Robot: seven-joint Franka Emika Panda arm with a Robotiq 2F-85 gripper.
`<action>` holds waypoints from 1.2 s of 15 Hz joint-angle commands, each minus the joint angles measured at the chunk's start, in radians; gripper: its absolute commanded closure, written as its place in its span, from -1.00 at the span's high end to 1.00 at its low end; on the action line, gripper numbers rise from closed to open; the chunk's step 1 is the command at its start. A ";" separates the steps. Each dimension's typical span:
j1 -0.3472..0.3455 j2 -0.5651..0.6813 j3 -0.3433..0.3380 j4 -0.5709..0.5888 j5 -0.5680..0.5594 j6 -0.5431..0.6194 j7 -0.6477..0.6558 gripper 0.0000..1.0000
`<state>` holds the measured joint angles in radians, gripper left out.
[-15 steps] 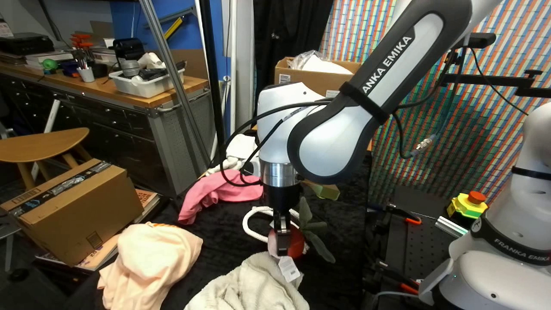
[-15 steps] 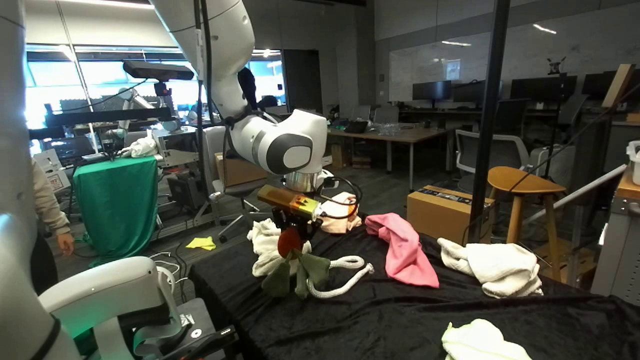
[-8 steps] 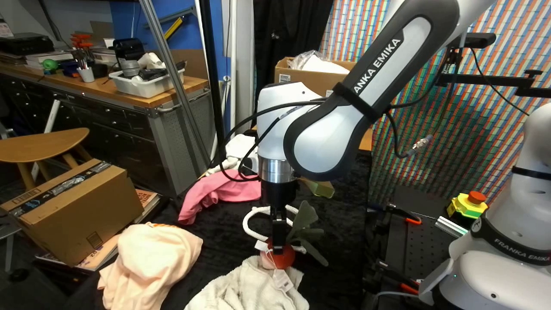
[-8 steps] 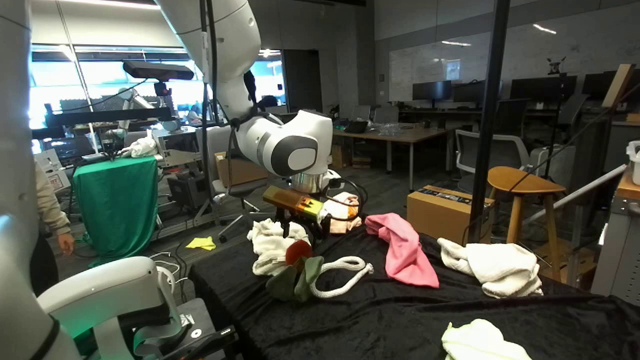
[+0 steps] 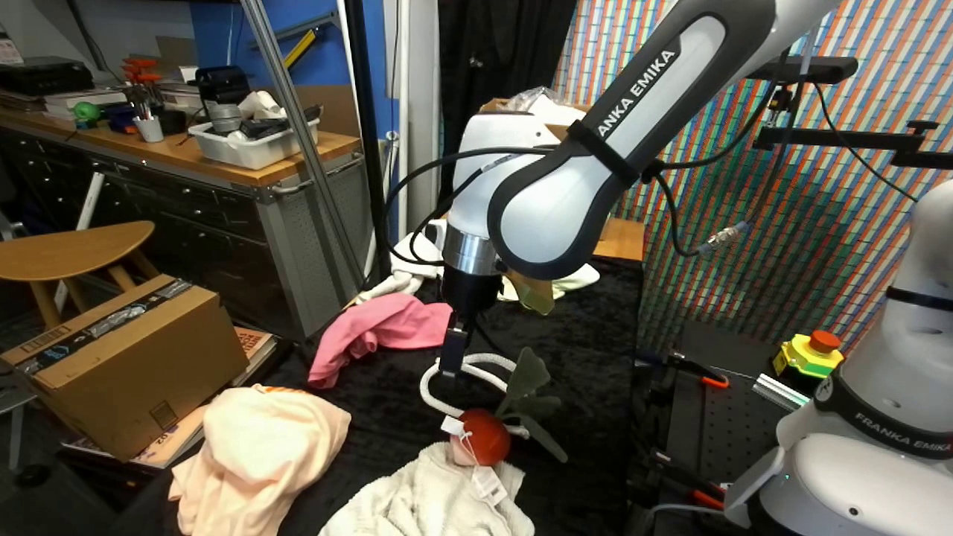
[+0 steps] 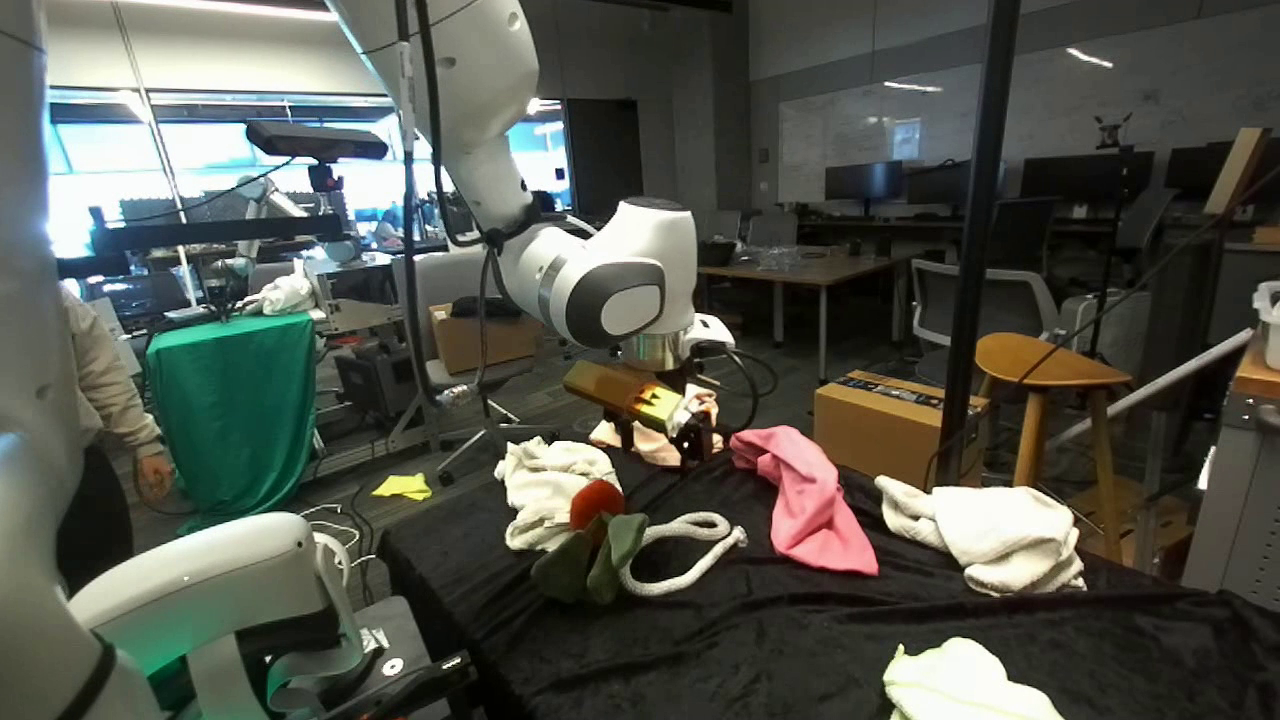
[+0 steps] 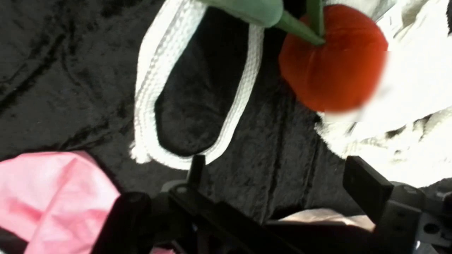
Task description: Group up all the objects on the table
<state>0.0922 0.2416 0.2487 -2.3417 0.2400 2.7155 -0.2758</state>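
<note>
Rising clear of the red-and-green toy (image 5: 488, 438), the gripper (image 5: 449, 368) has just let go: a second ago the jaws had hold of it, and in an exterior view they now hang above and apart from it. Below the jaws, the toy sits against the edge of a white towel (image 5: 417, 495), beside the cord loop (image 5: 426, 388); the peach-cream cloth (image 5: 260, 447) lies lower, to the picture's left of the jaws. I judge one placement done, with towel, toy and cord starting a group.

In an exterior view the pink cloth (image 6: 805, 500) lies near the jaws on the picture's right, a white cloth (image 6: 1005, 535) farther off that way, and the yellow-green cloth (image 6: 965, 685) well apart from them, toward the camera. These, and the peach-cream one, probably remain to be gathered.

In the wrist view the jaws stand wide apart and empty, black table (image 7: 254, 173) showing between their tips; ahead of them, the toy overlaps the cord.

Counted: white pieces, two; pink, yellow-green and peach-cream cloths, one each; cord loop, one; toy, one.
</note>
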 commanded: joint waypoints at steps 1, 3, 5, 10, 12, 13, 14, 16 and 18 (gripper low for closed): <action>0.010 -0.015 -0.064 0.036 -0.080 0.048 0.108 1.00; 0.020 -0.004 -0.115 0.076 -0.176 0.038 0.170 1.00; 0.007 0.002 -0.139 0.133 -0.226 -0.013 0.177 1.00; -0.046 0.045 -0.171 0.304 -0.252 -0.139 0.088 1.00; -0.071 0.080 -0.182 0.378 -0.250 -0.182 0.047 1.00; -0.081 0.100 -0.190 0.413 -0.252 -0.198 0.033 1.00; -0.094 0.123 -0.194 0.447 -0.251 -0.213 0.014 1.00; -0.117 0.171 -0.203 0.514 -0.248 -0.245 -0.012 1.00; -0.139 0.224 -0.206 0.580 -0.244 -0.271 -0.039 1.00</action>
<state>-0.0205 0.3726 0.0441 -1.8962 0.0049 2.5012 -0.2738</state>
